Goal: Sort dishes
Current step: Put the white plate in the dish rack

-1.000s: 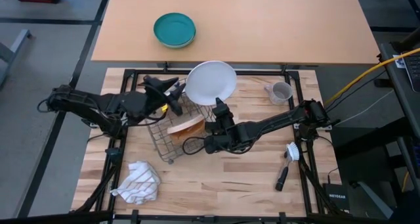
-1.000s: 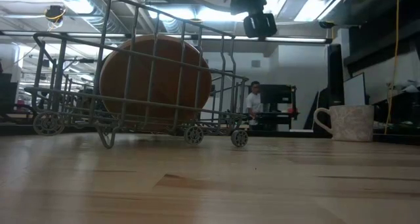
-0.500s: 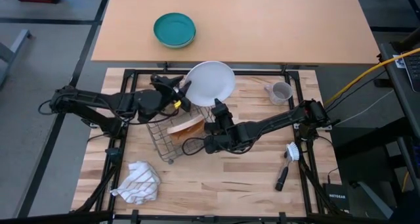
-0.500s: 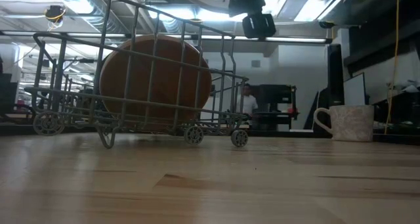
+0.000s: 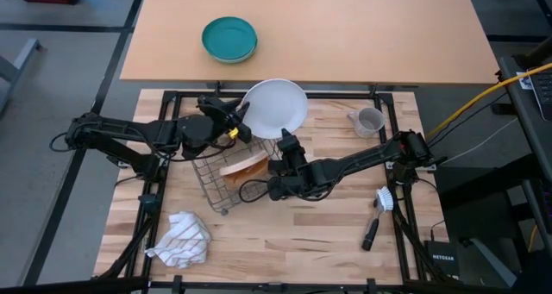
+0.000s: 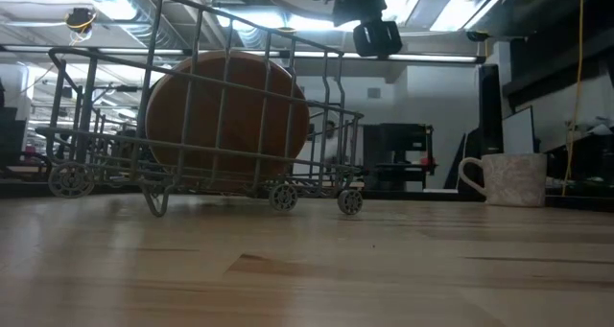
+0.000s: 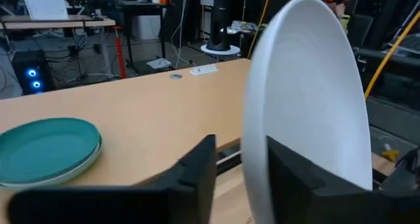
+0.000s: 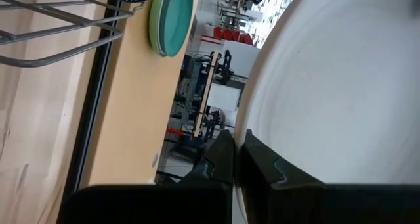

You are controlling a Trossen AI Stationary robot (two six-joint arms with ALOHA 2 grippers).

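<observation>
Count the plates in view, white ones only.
1. The white plate is held on edge above the wire rack, with the left gripper and the right gripper at its rim. Others may be hidden.
</observation>
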